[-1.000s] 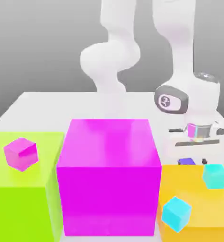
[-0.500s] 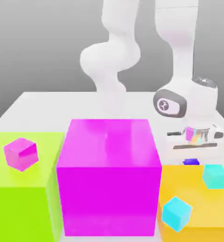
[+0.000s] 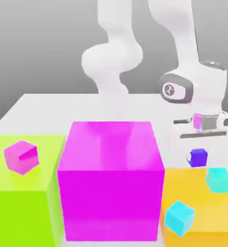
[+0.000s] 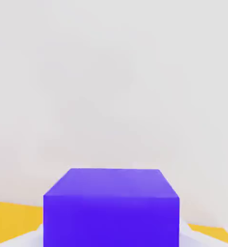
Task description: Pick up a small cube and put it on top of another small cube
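Gripper pointing down, clamped on violet-blue cube (near orange block)

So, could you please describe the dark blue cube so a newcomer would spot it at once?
Find the big orange block at the exterior view's right. Just above its far edge in that picture, the white gripper holds the small cube. It is deep blue, unlike the two cyan cubes on the block.

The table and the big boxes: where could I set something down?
The big magenta box's top is bare, as is the table behind it. It's crowded at the exterior view's right: two cyan cubes sit on the orange box, with the gripper holding a blue cube nearby.
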You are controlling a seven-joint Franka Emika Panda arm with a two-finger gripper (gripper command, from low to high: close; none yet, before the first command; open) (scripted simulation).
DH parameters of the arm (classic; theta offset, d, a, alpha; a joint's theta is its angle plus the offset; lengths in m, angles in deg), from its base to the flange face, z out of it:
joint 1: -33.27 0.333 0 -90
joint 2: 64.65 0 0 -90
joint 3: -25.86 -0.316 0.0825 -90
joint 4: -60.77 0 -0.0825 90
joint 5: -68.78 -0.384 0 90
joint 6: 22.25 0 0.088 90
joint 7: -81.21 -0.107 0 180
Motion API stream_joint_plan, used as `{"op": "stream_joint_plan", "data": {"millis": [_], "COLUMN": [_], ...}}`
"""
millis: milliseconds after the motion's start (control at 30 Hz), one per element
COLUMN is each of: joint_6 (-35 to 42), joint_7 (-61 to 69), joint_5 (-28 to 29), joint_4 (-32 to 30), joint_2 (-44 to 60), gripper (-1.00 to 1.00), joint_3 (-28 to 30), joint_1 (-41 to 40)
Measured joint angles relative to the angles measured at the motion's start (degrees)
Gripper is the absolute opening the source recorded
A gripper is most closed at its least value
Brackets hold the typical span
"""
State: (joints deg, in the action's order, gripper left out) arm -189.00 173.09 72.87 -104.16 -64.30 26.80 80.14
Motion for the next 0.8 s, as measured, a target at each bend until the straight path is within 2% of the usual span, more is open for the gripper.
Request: {"op": "stream_joint_plan", "data": {"millis": [167,567,667,800], "joint_6": [2.3,25.0,24.9,20.9], "joint_7": [4.2,32.8,34.7,35.1], "joint_5": [-3.9,-3.5,-3.1,-3.1], "joint_4": [0.1,19.2,20.4,20.1], "joint_2": [-0.8,-4.3,-3.0,0.6], "gripper": [-1.0,-1.0,-1.0,-1.0], "joint_3": [-1.2,2.6,2.8,2.2], "joint_1": [-0.1,-4.6,-5.1,-5.9]}}
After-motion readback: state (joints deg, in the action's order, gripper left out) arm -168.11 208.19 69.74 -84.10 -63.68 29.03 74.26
